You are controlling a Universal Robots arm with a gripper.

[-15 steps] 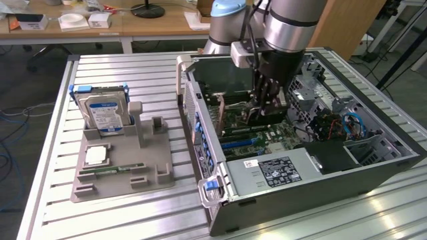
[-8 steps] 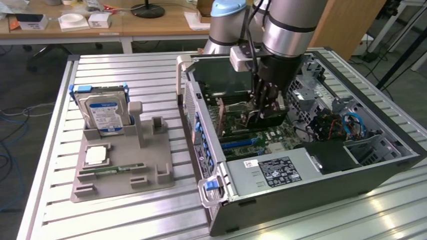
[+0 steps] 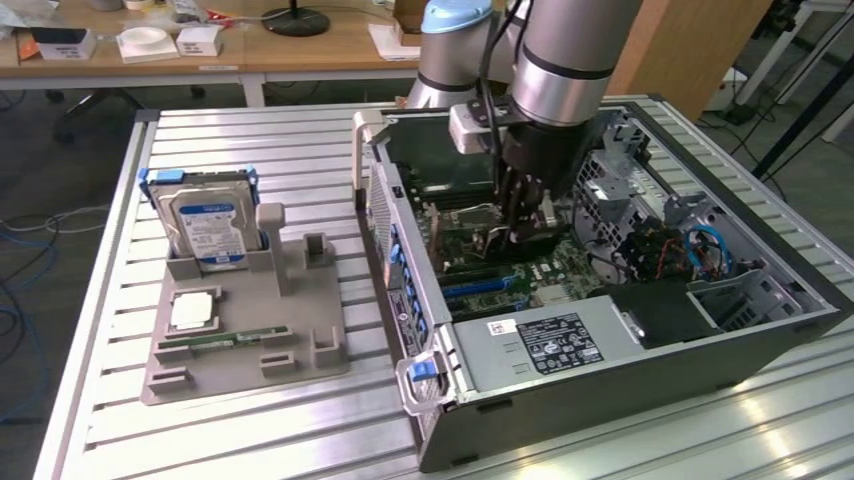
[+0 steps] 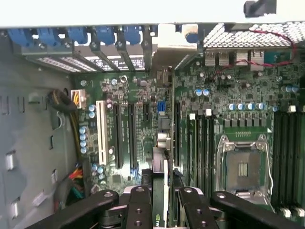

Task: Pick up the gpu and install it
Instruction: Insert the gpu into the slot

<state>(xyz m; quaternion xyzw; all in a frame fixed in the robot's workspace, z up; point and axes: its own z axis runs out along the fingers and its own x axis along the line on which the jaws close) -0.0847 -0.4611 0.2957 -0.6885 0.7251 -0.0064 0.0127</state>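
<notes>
On the exterior view's left, a grey moulded plastic parts holder (image 3: 247, 345) lies on the ribbed aluminium table (image 3: 107, 300). A silver hard drive with a blue label (image 3: 207, 225) stands upright in the holder's far end, a small silver square chip (image 3: 195, 312) lies flat nearer the middle, and a narrow green memory stick (image 3: 220, 341) lies just in front of the chip.

To the right of the holder, the open black desktop computer case (image 3: 601, 385) rests on its side with its green motherboard (image 3: 534, 275) facing up. The grey robot arm (image 3: 561, 55) reaches down from above into the case, and its black gripper (image 3: 514, 232) hangs low over the motherboard's middle.

In the wrist view, the gripper (image 4: 159, 202) is closed on the gpu (image 4: 160, 143), its black fingers (image 4: 139, 210) pressing on either side of the card. The gpu is seen edge-on: a thin, dark, flat card with a pale metal strip along its visible edge and a small green mark near the fingers. It stands upright over the motherboard (image 4: 238, 109), in line with the long black expansion slots (image 4: 116, 136), between them and the row of memory slots (image 4: 202, 143). Whether it touches a slot cannot be told. Further along sits the silver processor socket (image 4: 243, 164), well apart from the card.
</notes>
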